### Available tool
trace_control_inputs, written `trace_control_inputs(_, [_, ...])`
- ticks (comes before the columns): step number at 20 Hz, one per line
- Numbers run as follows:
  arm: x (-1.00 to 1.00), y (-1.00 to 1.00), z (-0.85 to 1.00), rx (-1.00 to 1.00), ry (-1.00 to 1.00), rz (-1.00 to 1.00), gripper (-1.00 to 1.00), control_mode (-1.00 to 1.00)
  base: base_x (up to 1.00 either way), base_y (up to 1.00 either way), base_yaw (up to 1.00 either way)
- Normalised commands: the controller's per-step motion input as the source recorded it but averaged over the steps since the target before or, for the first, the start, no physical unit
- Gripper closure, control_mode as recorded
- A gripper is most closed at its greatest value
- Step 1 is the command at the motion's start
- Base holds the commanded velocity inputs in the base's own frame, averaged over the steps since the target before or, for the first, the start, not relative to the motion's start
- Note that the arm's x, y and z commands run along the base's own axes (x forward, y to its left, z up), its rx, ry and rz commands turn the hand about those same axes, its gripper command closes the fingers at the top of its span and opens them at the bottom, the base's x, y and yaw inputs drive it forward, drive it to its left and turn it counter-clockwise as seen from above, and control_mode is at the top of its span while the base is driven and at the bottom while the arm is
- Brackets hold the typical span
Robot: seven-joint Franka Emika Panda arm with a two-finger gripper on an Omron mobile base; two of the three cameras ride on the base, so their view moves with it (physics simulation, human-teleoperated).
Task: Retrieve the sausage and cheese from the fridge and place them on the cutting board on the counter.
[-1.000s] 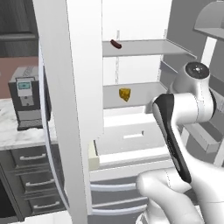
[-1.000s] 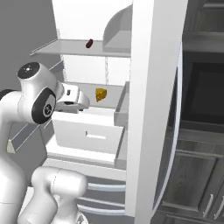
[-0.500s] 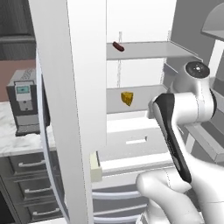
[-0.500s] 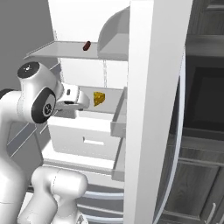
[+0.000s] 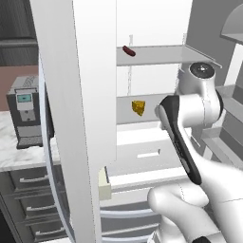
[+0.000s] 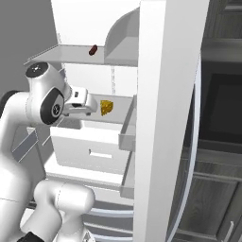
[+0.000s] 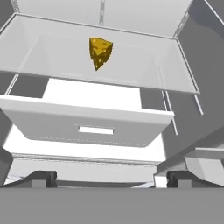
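The fridge stands with its doors open. The sausage, a dark reddish link, lies on the upper shelf. One shelf lower sits the yellow wedge of cheese. My gripper is open and empty. It hovers in front of the cheese shelf, a short way to the cheese's left in the right base view, not touching it. In the hand view the cheese sits above and ahead of the fingertips. The counter lies left of the fridge. The cutting board is out of view.
A white drawer juts out just under the cheese shelf. The open fridge doors flank the arm on both sides. A coffee machine stands on the counter. Dark cabinets are at the right.
The whole picture has shifted slightly, so the base has crept toward the fridge. The gripper stays open in front of the cheese.
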Motion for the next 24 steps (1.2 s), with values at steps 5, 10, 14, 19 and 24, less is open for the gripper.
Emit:
trace_control_inputs(5, [0.3,0.12,-0.1,0.0,0.0,0.0,-1.0,-1.0,0.0,0.0,0.0])
trace_control_inputs(10, [0.27,0.0,-0.5,0.02,0.0,0.0,-1.0,-1.0,0.0,0.0,0.0])
trace_control_inputs(14, [0.29,0.02,-0.25,0.04,0.0,0.0,-1.0,-1.0,0.0,0.0,0.0])
trace_control_inputs(19, [0.3,0.01,-0.1,0.07,0.0,0.0,-1.0,-1.0,0.0,0.0,0.0])
trace_control_inputs(24, [0.19,0.0,0.0,0.01,0.05,0.0,-1.0,-1.0,0.0,0.0,0.0])
